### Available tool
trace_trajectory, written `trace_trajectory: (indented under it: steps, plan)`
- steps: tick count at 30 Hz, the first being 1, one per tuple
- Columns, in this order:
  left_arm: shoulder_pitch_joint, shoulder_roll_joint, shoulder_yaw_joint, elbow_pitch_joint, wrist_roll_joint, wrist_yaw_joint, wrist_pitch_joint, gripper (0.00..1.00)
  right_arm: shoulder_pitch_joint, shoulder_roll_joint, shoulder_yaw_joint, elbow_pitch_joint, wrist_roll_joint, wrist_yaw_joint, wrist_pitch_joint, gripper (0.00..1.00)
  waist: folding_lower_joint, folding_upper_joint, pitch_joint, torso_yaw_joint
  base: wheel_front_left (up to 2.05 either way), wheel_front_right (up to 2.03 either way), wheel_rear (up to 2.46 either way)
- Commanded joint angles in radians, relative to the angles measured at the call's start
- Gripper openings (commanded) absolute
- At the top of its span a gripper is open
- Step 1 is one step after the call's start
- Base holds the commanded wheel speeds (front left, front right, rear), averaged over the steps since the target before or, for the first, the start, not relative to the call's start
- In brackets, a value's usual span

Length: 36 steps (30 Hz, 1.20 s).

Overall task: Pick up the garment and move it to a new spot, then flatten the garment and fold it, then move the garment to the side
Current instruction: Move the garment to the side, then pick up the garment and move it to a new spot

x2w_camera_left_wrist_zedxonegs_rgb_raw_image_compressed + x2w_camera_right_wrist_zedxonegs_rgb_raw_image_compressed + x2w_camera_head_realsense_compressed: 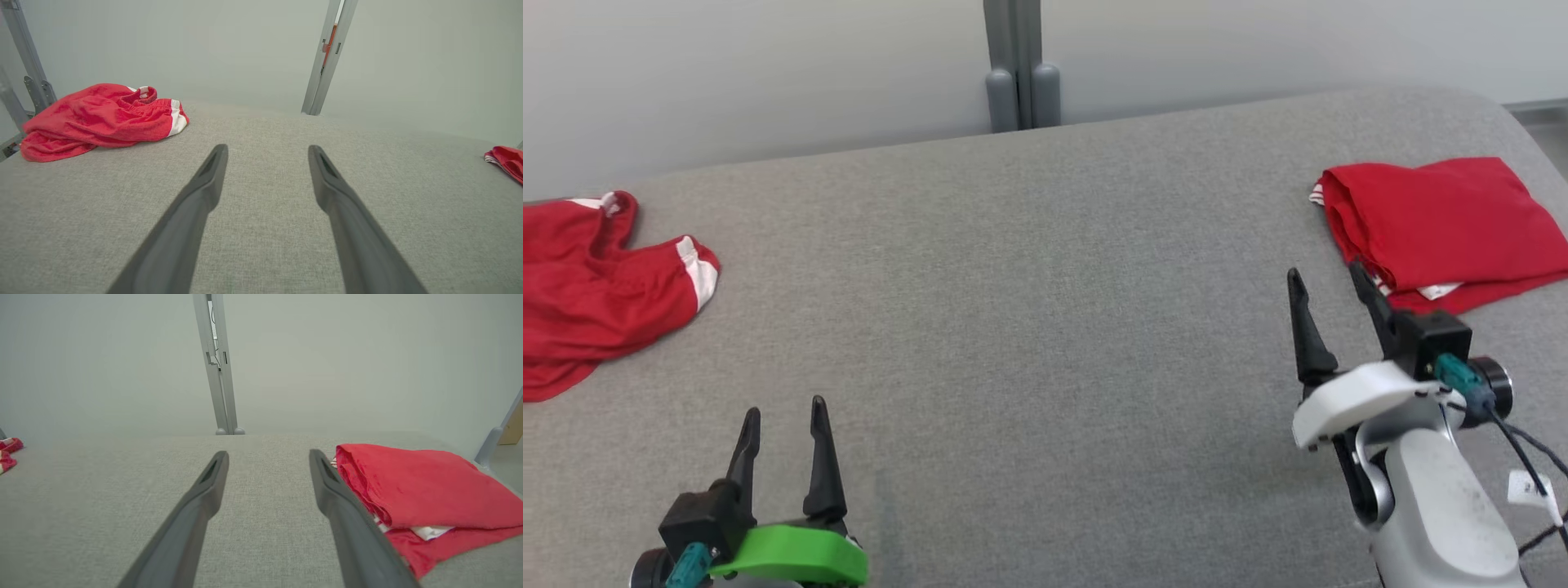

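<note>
Desk [1029, 286]: covered in grey woven fabric, with a rounded far-right corner; it carries both garments.
Folded red garment [1437, 220]: lies at about 2 o'clock in the head view, near the desk's right edge. It is a flat, roughly rectangular stack with its folded layers showing along the left side. A bit of white fabric peeks out at its near edge.
Crumpled red garment [588, 286]: lies at about 9 o'clock in the head view, at the desk's left side, well apart from the folded one. It is loosely bunched, with white bands at its openings.
Left gripper [784, 407]: sits at about 7 o'clock in the head view, on a green mount, fingers pointing toward 12 o'clock. Its jaws stand apart with nothing between them, over bare grey fabric. In the left wrist view the crumpled garment lies toward 10 o'clock of the fingers, clear of them.
Right gripper [1325, 271]: sits at about 4 o'clock in the head view, on a white mount, with its jaws spread and empty. Its right finger [347, 522] lies just beside the folded garment's near-left corner. Whether it touches the cloth cannot be told.
Post [1021, 73]: a grey upright with two rounded feet, at 12 o'clock behind the desk's far edge.
Wall [768, 65]: plain and pale, behind the desk.
</note>
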Motion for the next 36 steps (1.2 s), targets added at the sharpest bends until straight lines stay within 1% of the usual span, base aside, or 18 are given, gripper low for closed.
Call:
trace_trajectory:
  steps: [1, 3, 6, 7, 11, 30, 33, 36]
  plan:
    - [0.023, -0.001, 0.004, 0.000, 0.003, -0.001, -0.003, 1.00, 0.049, 0.002, 0.001, -0.037, 0.017, -0.002, -0.001, 1.00, 0.0000, 0.0000, -0.043, 0.045, 0.00, 0.00, 0.00]
    - [0.040, -0.003, 0.005, -0.003, 0.002, 0.004, -0.003, 1.00, 0.103, 0.009, 0.002, -0.085, 0.019, -0.002, 0.001, 1.00, 0.0000, 0.0000, -0.047, 0.051, 0.00, 0.00, 0.00]
    - [0.058, -0.005, 0.005, -0.004, 0.003, 0.011, -0.003, 1.00, 0.166, 0.012, -0.001, -0.138, 0.047, -0.002, 0.005, 1.00, 0.0000, 0.0000, -0.049, 0.056, 0.00, 0.00, 0.00]
    - [0.062, -0.006, 0.005, -0.003, 0.005, 0.015, -0.003, 1.00, 0.186, 0.014, 0.010, -0.154, 0.073, -0.002, 0.006, 1.00, 0.0000, 0.0000, -0.050, 0.058, 0.00, 0.00, 0.00]
    - [0.066, -0.007, -0.001, 0.006, 0.011, 0.021, -0.003, 1.00, 0.224, 0.013, 0.033, -0.184, 0.107, -0.002, 0.007, 1.00, 0.0000, 0.0000, -0.047, 0.060, 0.00, 0.00, 0.00]
    - [0.052, -0.009, -0.003, 0.012, 0.000, 0.013, -0.003, 1.00, 0.267, 0.014, 0.028, -0.215, 0.094, -0.002, 0.016, 1.00, 0.0000, 0.0000, -0.041, 0.065, 0.00, 0.00, 0.00]
    - [0.047, -0.009, -0.005, 0.013, 0.001, 0.012, -0.003, 1.00, 0.269, 0.014, 0.025, -0.218, 0.093, -0.002, 0.018, 1.00, 0.0000, 0.0000, -0.039, 0.078, 0.00, 0.00, 0.00]
    - [0.038, -0.008, -0.007, 0.014, 0.001, 0.009, -0.003, 1.00, 0.267, 0.014, 0.025, -0.221, 0.096, -0.002, 0.017, 1.00, 0.0000, 0.0000, -0.033, 0.107, 0.00, 0.00, 0.00]
